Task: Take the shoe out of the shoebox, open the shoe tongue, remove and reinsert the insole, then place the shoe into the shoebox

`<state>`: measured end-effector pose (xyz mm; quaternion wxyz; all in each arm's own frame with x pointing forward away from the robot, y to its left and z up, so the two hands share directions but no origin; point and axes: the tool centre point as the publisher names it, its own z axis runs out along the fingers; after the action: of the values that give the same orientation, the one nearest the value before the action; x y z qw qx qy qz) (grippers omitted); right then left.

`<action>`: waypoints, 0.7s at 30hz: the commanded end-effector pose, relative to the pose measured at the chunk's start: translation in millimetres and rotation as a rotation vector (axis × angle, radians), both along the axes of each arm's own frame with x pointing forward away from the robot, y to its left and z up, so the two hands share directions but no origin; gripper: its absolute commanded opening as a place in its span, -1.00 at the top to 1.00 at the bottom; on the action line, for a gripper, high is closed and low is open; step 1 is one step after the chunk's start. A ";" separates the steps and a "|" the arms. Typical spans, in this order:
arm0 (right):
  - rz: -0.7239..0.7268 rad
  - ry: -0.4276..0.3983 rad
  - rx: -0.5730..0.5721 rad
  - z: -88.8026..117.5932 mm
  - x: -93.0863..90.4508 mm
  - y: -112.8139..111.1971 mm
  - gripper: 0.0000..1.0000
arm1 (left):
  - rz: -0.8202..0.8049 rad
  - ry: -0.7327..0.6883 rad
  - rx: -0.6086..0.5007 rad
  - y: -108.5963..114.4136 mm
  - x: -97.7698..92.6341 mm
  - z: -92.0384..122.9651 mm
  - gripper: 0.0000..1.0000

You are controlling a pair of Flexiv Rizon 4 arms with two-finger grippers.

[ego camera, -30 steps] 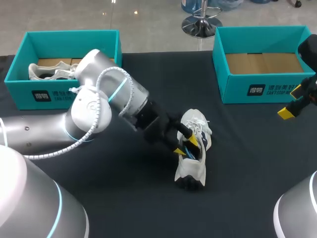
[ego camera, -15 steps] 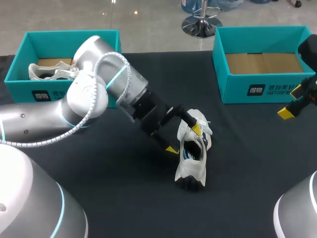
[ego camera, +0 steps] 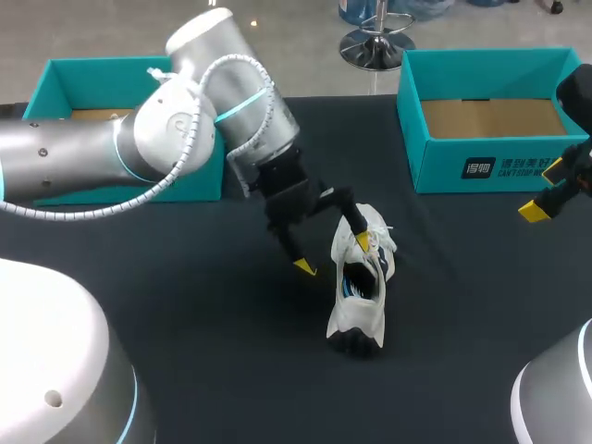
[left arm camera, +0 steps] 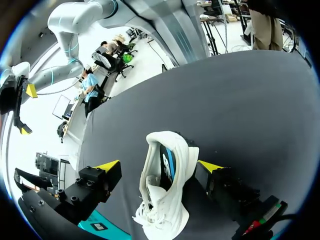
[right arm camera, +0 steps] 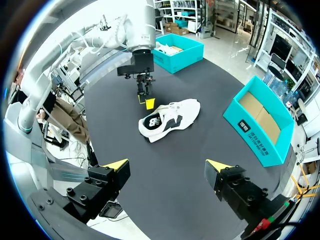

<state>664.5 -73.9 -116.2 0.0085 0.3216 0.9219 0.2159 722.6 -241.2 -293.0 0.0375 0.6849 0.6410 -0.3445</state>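
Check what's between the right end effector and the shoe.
Only bare black table. The right end effector hangs open off to the right, the shoe lies mid-table; nothing sits between them in the head or right wrist view.

shoe white mesh cloth; table matt black cloth; right shoebox smooth teal cardboard (brown inside).

A black cloth covers the surface. At its far left corner, a second white shoe lies inside a teal box.
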 end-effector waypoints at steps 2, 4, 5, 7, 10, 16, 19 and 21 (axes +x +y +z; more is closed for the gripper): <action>0.002 0.006 -0.003 0.3 3.1 0.6 -1.00 | 0.001 -0.003 0.002 0.4 -0.8 -0.3 -1.00; 0.002 0.006 -0.003 0.3 3.1 0.6 -1.00 | 0.019 -0.006 0.031 -1.4 0.3 0.4 -1.00; 0.002 0.006 -0.003 0.3 3.1 0.6 -1.00 | 0.010 -0.040 0.054 -2.8 1.4 -2.1 -1.00; 0.002 0.006 -0.003 0.3 3.1 0.6 -1.00 | -0.005 -0.049 0.085 -4.8 2.2 -5.8 -1.00; 0.002 0.006 -0.003 0.3 3.1 0.6 -1.00 | -0.012 -0.074 0.132 -8.0 2.4 -10.1 -0.98; 0.002 0.006 -0.003 0.3 3.1 0.6 -1.00 | -0.025 -0.068 0.144 -10.3 -0.9 -13.6 1.00; 0.002 0.006 -0.003 0.3 3.1 0.6 -1.00 | -0.024 -0.063 0.174 -11.8 0.7 -18.3 1.00; 0.002 0.006 -0.003 0.3 3.1 0.6 -1.00 | -0.026 -0.071 0.187 -12.0 0.7 -21.6 1.00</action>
<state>664.6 -73.9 -116.2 0.0085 0.3217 0.9219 0.2159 720.6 -246.0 -312.4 -0.0011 0.7033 0.6597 -0.2649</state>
